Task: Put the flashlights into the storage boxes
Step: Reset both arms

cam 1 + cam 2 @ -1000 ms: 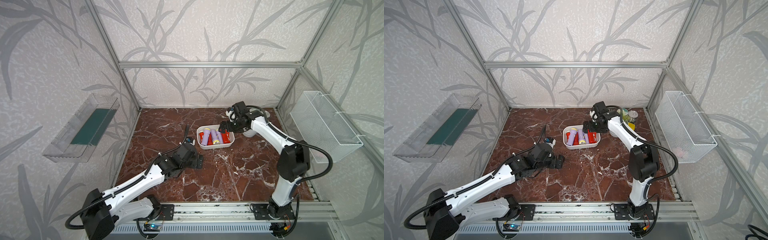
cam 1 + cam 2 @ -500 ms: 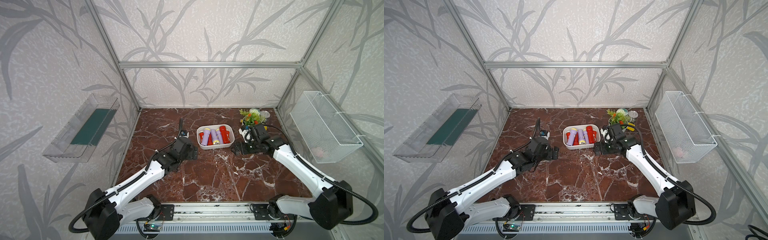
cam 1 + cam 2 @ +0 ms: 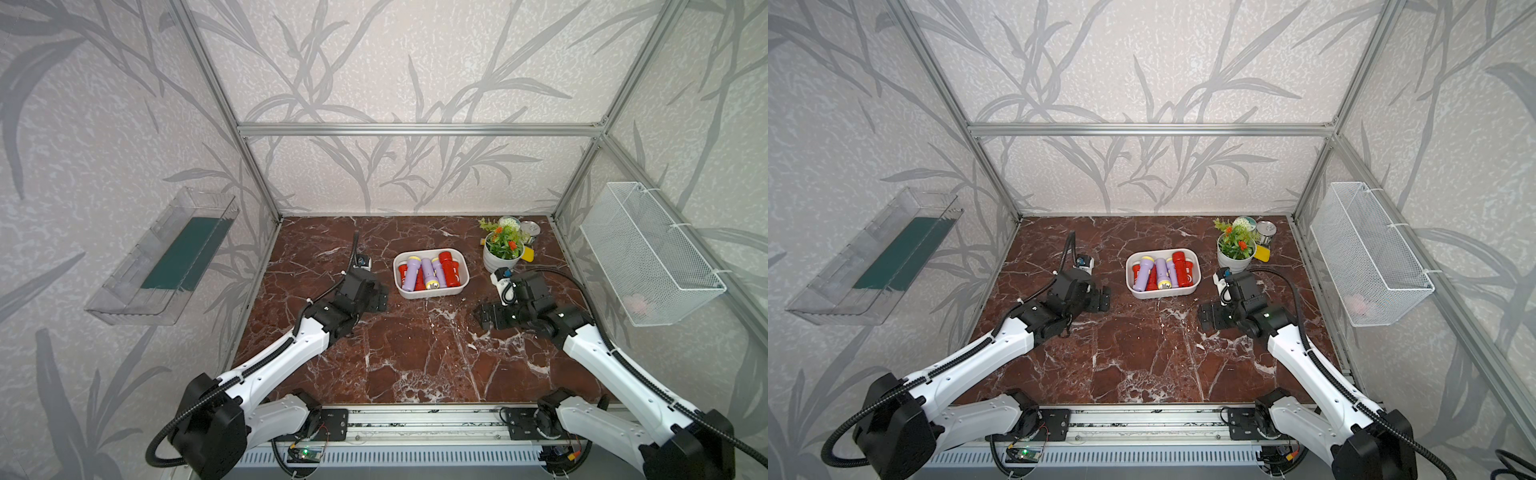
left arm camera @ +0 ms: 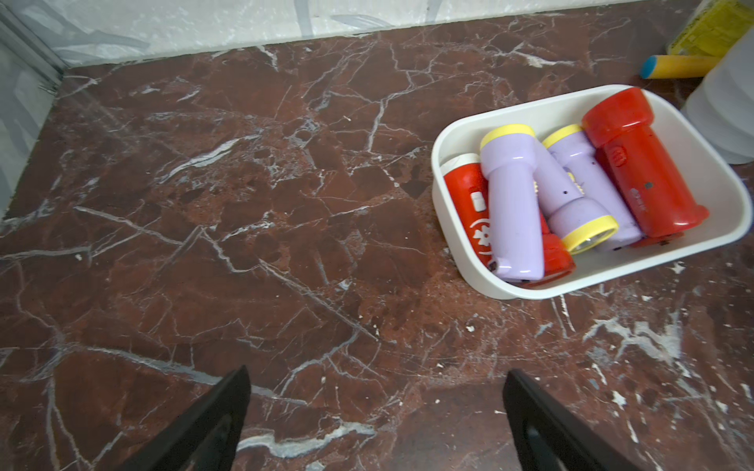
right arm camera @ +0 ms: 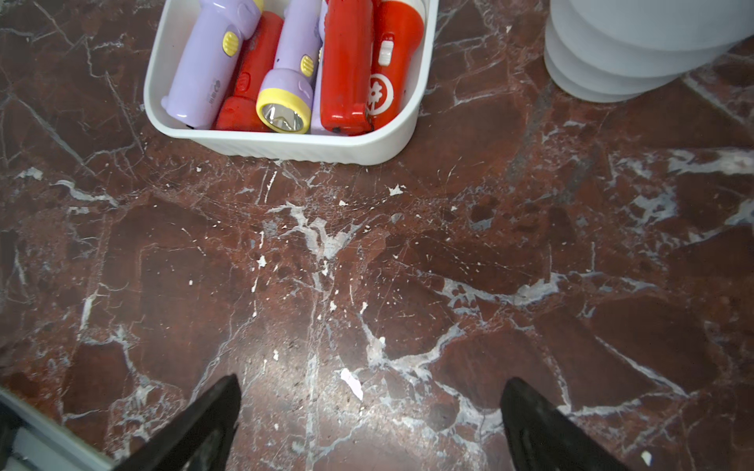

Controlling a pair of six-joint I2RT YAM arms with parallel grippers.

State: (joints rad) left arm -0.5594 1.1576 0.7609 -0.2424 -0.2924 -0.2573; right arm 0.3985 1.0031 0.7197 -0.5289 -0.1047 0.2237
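Observation:
The storage box, a shallow white tub (image 3: pixel 432 294) (image 3: pixel 1163 293), sits mid-table toward the back and holds several flashlights. Lilac ones with yellow head rings (image 4: pixel 514 204) (image 5: pixel 204 61) lie among red ones (image 4: pixel 640 171) (image 5: pixel 347 61), packed side by side. My left gripper (image 3: pixel 380 297) (image 4: pixel 375 373) hovers just left of the tub, open, with only bare marble between its fingers. My right gripper (image 3: pixel 484 318) (image 5: pixel 371 381) is low over the marble, to the right and in front of the tub, open and empty. No flashlight shows outside the tub.
A potted plant in a white pot (image 3: pixel 503 249), a tin can (image 3: pixel 530 227) and a yellow item (image 3: pixel 527 253) stand at the back right, close to the right arm. A white wire basket (image 3: pixel 648 257) hangs on the right wall and a clear tray (image 3: pixel 166 257) on the left wall.
My right gripper has pulled back from over the tub's right end to the marble in front and to its right, uncovering the plant. My left gripper has moved farther back, beside the tub.

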